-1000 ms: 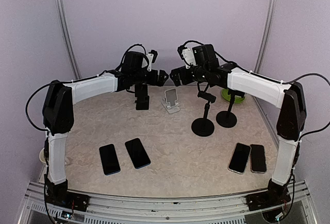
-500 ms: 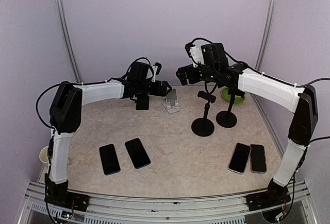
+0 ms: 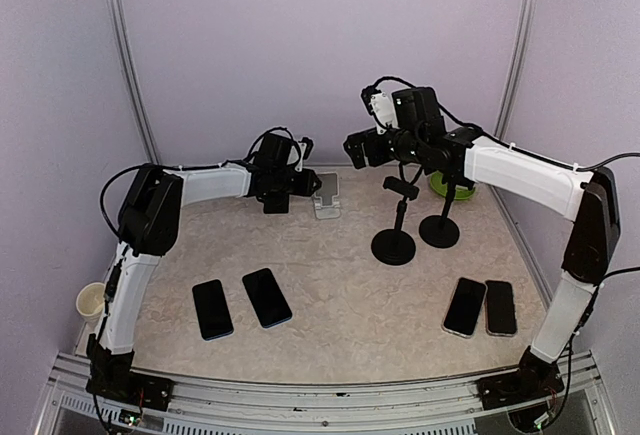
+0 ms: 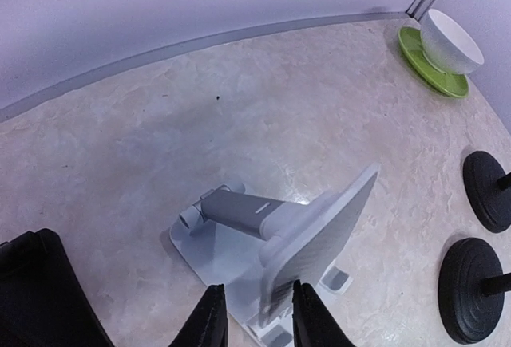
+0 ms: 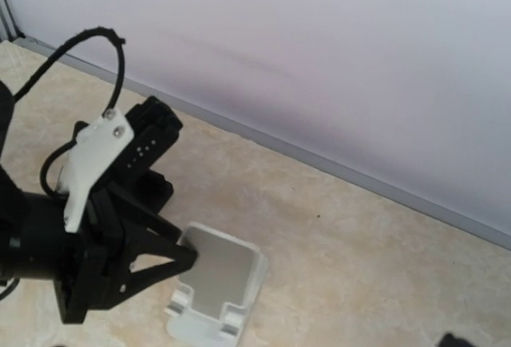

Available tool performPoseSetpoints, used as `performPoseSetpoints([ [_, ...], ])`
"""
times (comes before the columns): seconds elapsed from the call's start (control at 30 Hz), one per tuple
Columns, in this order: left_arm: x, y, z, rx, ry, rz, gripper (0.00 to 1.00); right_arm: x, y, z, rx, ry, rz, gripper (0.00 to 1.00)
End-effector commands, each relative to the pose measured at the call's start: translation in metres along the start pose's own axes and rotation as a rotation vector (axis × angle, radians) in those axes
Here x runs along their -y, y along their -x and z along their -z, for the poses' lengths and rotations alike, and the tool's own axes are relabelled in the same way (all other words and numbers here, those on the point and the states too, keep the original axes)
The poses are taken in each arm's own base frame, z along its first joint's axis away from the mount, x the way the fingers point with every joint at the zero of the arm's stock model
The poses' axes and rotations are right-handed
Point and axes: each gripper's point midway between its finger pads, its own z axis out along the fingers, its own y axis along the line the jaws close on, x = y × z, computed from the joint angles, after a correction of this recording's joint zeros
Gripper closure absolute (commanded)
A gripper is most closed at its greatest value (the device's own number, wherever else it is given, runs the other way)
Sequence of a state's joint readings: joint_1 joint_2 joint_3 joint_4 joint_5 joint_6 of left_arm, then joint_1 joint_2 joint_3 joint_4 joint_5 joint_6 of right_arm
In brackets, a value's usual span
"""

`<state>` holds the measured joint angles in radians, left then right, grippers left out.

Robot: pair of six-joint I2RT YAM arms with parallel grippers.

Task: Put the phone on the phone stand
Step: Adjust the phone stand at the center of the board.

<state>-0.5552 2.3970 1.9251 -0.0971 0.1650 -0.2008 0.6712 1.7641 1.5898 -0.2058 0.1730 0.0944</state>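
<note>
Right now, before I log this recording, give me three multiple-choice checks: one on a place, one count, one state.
1. Where is the left claw?
A. hanging in mid-air, near nothing
B. parked back at its own base
C. at the white phone stand, a finger on each side of its back plate

2. How many phones lie flat on the table?
A. two
B. four
C. five

3. What state is the white phone stand in?
A. upright, no phone on it
B. upright, a phone on it
C. tipped flat

Answers:
1 C: the left wrist view shows its fingers flanking the plate.
2 B: the top view shows two on the left and two on the right.
3 A: its plate is bare in both wrist views.
</note>
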Motion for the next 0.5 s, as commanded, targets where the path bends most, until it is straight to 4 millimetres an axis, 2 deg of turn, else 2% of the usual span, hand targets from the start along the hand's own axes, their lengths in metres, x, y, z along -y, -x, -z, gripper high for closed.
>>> performPoseSetpoints([
  [0.0,-0.012,0.012,-0.003,0.033,0.015,-0.012,0.74,0.005,0.019,0.013,0.059,-0.005,-0.02,0.0],
  [0.33,-0.013,0.009,-0.014,0.04,-0.013,-0.012,0.75,0.003,0.018,0.009,0.055,-0.001,-0.018,0.0],
  [0.47,-0.006,0.007,-0.014,0.03,-0.045,0.003,0.74,0.004,0.017,0.008,0.05,-0.005,-0.016,0.0],
])
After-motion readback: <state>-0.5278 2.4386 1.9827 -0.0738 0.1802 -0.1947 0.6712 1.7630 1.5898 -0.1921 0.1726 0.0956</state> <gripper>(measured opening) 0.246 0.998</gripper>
